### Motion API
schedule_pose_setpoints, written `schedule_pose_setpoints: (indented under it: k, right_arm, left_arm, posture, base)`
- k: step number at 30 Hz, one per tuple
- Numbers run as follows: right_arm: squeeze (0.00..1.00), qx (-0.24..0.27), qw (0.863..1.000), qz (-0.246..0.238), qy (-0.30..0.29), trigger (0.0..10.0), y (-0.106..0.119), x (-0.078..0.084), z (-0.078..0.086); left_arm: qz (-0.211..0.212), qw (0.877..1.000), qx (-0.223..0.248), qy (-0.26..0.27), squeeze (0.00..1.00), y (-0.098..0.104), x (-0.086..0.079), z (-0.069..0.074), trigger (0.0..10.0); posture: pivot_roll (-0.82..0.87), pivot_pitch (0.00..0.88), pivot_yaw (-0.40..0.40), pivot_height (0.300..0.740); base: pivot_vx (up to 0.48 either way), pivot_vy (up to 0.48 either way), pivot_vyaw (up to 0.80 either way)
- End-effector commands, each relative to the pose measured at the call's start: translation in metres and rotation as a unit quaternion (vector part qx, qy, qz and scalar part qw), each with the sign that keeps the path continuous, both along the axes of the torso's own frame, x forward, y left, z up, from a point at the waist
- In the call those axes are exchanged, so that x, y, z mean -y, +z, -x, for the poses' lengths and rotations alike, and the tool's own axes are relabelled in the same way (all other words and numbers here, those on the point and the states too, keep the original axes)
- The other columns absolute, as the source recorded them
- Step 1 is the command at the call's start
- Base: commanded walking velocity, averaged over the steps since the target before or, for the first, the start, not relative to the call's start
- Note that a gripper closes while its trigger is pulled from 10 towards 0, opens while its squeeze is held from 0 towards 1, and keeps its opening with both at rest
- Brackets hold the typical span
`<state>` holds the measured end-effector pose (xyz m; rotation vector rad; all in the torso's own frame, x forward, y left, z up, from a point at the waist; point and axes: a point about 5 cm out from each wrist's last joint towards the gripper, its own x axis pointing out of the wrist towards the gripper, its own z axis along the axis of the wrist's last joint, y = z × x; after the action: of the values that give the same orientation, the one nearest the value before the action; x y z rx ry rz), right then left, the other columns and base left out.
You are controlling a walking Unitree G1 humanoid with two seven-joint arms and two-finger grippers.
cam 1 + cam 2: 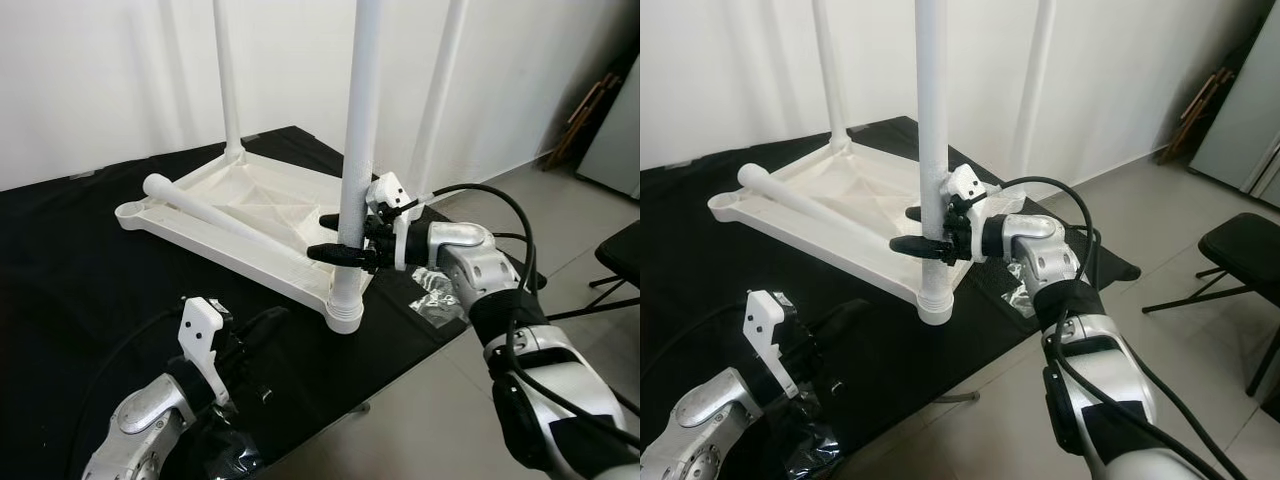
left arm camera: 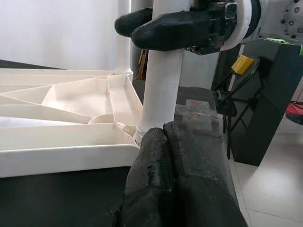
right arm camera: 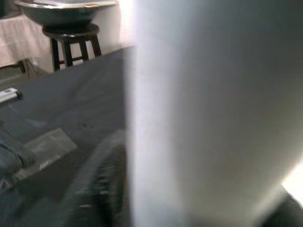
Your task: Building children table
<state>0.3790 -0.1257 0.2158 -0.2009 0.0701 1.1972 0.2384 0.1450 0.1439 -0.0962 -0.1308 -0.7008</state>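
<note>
White walls and a grey tiled floor frame a low worktop [image 1: 60, 260] draped in black cloth, which runs across the left and centre of the head views.

At the lower left of the frame, the left tool [image 1: 262, 330] rests low over the cloth, its two black fingers pressed together with nothing between them; in the left wrist view the same closed fingertips [image 2: 165, 142] point at the base of the nearest leg.

Towards the centre, the white plastic children's tabletop [image 1: 240, 215] lies upside down on the cloth, its ribbed underside showing triangular compartments. One loose white tubular leg [image 1: 205, 215] lies diagonally across that underside, not yet fitted. Two further white legs [image 1: 227, 75] stand upright in the far corners.

At centre, a third upright white leg [image 1: 358, 130] sits in the near corner socket [image 1: 345, 305], a ringed collar at the tabletop's edge. The right tool [image 1: 345, 240] is clamped around this leg just above the socket, one finger on either side of the tube, with the silver right arm reaching in from the lower right of the frame.

The step in hand appears to be seating or twisting this third leg home. The next move likely calls for a firm, straight hold while the leg is turned or pressed down, then release and fetching the loose leg for the remaining corner.

At the right, a crumpled clear plastic bag [image 1: 435, 290] lies on the cloth's edge.
</note>
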Motion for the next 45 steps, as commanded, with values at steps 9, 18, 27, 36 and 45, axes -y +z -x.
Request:
schedule_pose_setpoints:
  k: [9, 18, 27, 36, 45]
  right_arm:
    - [0.0, -0.018, 0.997, 0.024, -0.074, 0.0, -0.034, -0.001, 0.002]
    - [0.0, -0.059, 0.926, -0.062, -0.367, 0.0, -0.065, -0.046, 0.032]
    - [1.0, -0.056, 0.94, -0.043, -0.333, 10.0, -0.059, -0.047, 0.021]
    - [0.25, 0.005, 0.991, -0.062, -0.117, 10.0, -0.016, -0.054, 0.023]
    - [0.0, 0.001, 1.0, -0.011, 0.003, 10.0, -0.006, -0.037, 0.007]
  left_arm:
    - [0.034, 0.999, 0.006, -0.012, 0.0, 0.001, -0.004, 0.007, 10.0]
    - [0.041, 0.999, 0.007, -0.025, 0.0, 0.001, -0.005, 0.007, 10.0]
    - [0.051, 0.998, 0.008, -0.028, 0.0, 0.001, -0.005, 0.007, 10.0]
    - [0.05, 0.998, 0.009, -0.036, 0.0, 0.003, -0.003, 0.006, 10.0]
    - [0.048, 0.998, 0.01, -0.036, 0.0, 0.003, 0.0, 0.006, 10.0]
  posture:
    - [0.02, 0.0, -0.032, 0.74]
    - [0.0, 0.0, -0.032, 0.74]
    - [0.01, 0.0, -0.03, 0.74]
    - [0.0, 0.0, -0.03, 0.74]
    - [0.02, 0.0, -0.039, 0.74]
  base:
    - [0.0, 0.0, 0.0]
    - [0.0, 0.0, 0.0]
    - [0.0, 0.0, 0.0]
    - [0.0, 0.0, 0.0]
    - [0.0, 0.0, 0.0]
